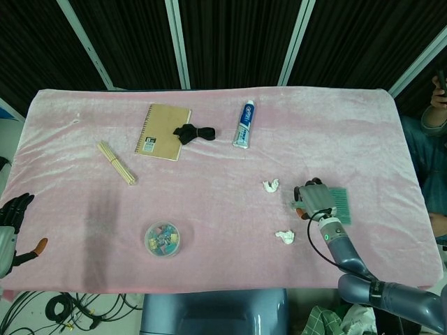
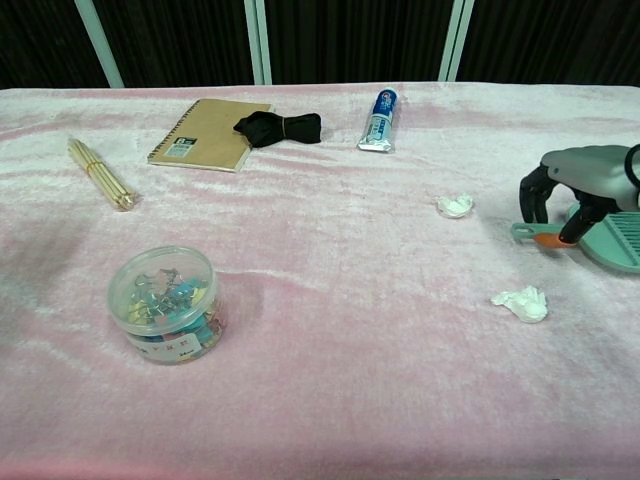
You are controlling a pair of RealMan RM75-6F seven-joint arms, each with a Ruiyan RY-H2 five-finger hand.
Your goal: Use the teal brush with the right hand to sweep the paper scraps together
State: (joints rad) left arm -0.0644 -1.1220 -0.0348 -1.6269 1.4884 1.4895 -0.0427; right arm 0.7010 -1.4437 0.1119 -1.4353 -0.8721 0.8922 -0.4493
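My right hand [image 1: 314, 199] [image 2: 580, 180] grips the teal brush [image 1: 340, 204] [image 2: 612, 240] by its handle, at the right side of the pink cloth, with the bristle head pointing right. One white paper scrap [image 1: 271, 185] [image 2: 455, 205] lies just left of the hand. A second scrap [image 1: 284, 237] [image 2: 521, 302] lies nearer the front edge, below and left of the hand. My left hand [image 1: 10, 222] hangs off the table's left edge in the head view, fingers apart and empty.
At the back lie a brown notebook [image 1: 163, 131], a black hair tie [image 1: 193, 132] and a toothpaste tube [image 1: 244, 124]. A bundle of sticks [image 1: 116, 162] lies at the left. A clear tub of clips [image 1: 163, 239] stands near the front.
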